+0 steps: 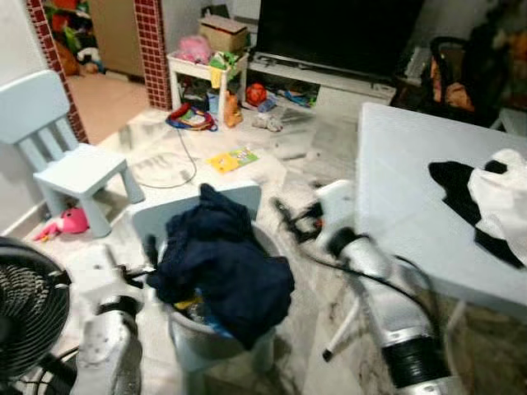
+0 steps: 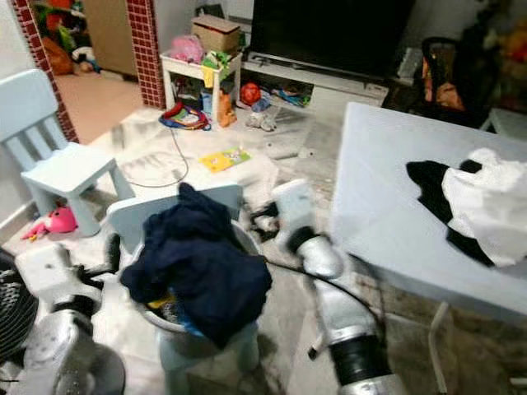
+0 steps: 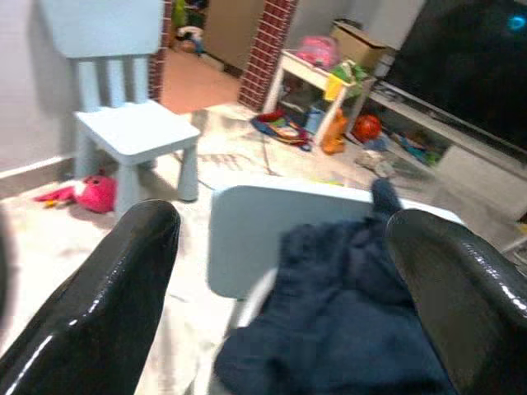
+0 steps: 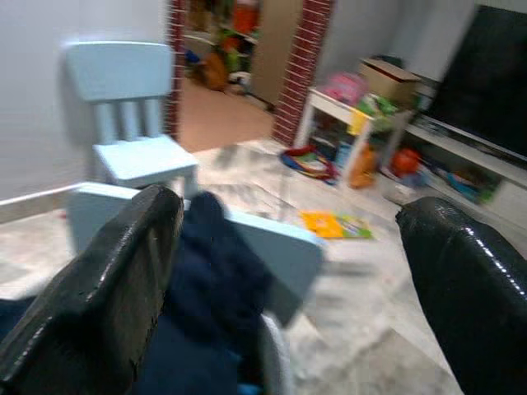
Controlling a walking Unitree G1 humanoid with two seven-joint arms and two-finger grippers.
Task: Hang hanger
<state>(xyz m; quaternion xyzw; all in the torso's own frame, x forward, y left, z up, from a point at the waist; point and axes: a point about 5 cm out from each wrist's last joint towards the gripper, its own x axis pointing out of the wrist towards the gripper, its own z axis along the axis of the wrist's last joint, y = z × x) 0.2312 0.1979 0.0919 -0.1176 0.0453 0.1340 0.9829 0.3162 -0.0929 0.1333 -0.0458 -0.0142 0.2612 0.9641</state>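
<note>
A heap of dark navy clothes (image 1: 222,263) spills out of a grey bucket (image 1: 198,333) that stands on the seat of a small pale-blue chair (image 1: 148,216) right in front of me. My left gripper (image 1: 151,251) sits just left of the heap, and in the left wrist view its fingers (image 3: 107,288) stand wide apart with nothing between them. My right gripper (image 1: 288,216) is to the right of the heap, a little behind it, open and empty too. A black garment (image 1: 457,193) and a white garment (image 1: 502,193) lie on the pale-blue table (image 1: 403,197) to the right.
A black fan (image 1: 29,309) stands at my near left. Another pale-blue child's chair (image 1: 70,164) and a pink toy (image 1: 70,220) are by the left wall. Toys, a yellow book (image 1: 232,158) and a cable litter the floor before the TV stand (image 1: 321,78).
</note>
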